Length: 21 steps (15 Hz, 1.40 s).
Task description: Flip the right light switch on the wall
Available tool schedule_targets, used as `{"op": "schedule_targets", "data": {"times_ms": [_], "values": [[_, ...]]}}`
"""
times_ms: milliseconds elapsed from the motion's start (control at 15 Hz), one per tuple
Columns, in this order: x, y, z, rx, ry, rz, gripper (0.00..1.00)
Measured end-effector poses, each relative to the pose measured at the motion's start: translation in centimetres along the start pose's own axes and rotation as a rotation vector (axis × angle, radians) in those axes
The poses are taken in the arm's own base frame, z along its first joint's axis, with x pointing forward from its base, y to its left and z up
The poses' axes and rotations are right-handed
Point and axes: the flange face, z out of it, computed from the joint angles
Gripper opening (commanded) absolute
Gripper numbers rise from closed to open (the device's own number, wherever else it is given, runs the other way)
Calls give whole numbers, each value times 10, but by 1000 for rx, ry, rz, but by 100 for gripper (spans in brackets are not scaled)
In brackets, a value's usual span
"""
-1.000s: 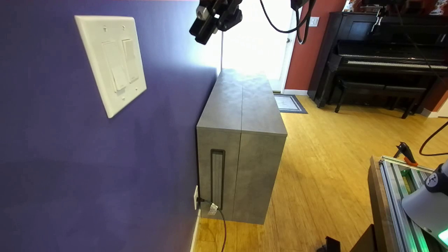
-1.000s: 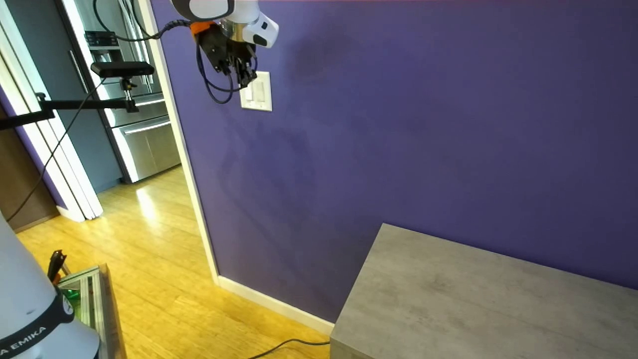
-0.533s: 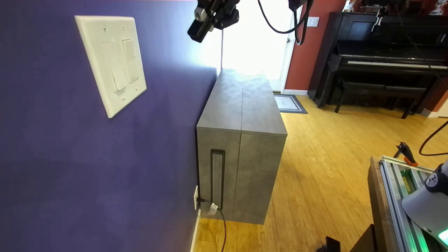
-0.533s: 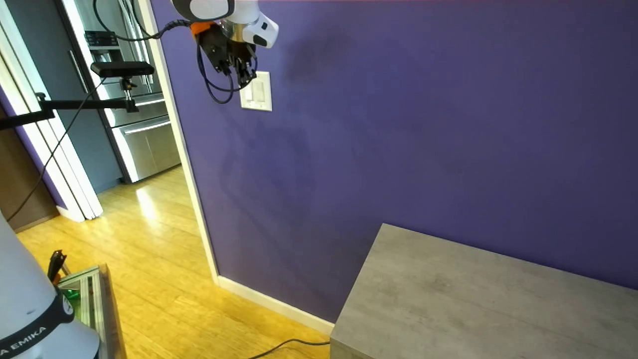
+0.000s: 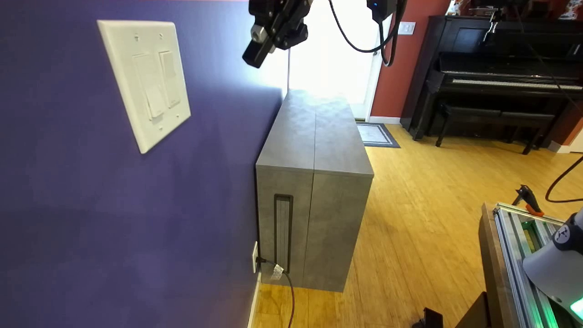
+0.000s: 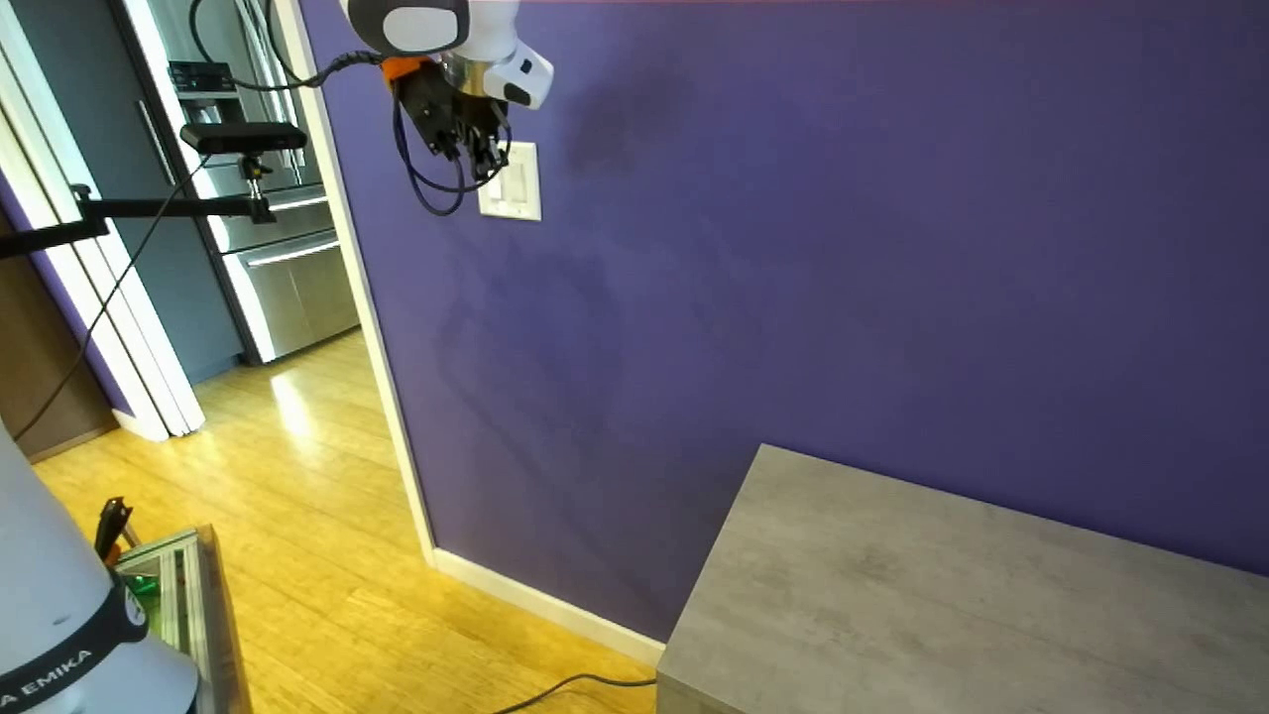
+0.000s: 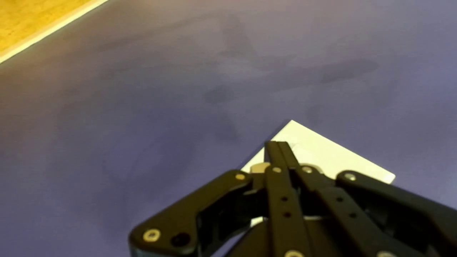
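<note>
The right light switch (image 5: pixel 170 78) is the narrow cream rocker on the right of the cream wall plate (image 5: pixel 136 123). It also shows in an exterior view (image 6: pixel 519 183). The plate sits on the purple-blue wall (image 5: pixel 205 182). My gripper (image 5: pixel 255 59) is shut and empty, its black fingertips together. It points down toward the wall, apart from the plate. In an exterior view the gripper (image 6: pixel 490 167) overlaps the plate's upper left. In the wrist view the fingertips (image 7: pixel 277 143) lie over one corner region of the plate (image 7: pixel 332 153); the rockers there are hidden or too bright to tell.
A grey cabinet (image 5: pixel 314 136) stands against the wall, below and beyond the gripper. Cables (image 6: pixel 426 188) loop beside the gripper. A camera on a black arm (image 6: pixel 243 139) stands near the doorway. The robot's base (image 5: pixel 555 259) sits on a metal-framed stand.
My gripper rises very slightly, then lowers; it is now a little lower and slightly closer to the wall plate than a second ago. The cables swing along. The switches look the same.
</note>
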Motion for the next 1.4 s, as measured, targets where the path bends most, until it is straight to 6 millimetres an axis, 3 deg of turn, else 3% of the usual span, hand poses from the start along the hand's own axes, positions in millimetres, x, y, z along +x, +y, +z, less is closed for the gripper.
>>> {"op": "schedule_targets", "data": {"times_ms": [467, 1400], "values": [[11, -1, 36, 5, 1, 17, 0], [46, -25, 49, 81, 132, 46, 0]]}}
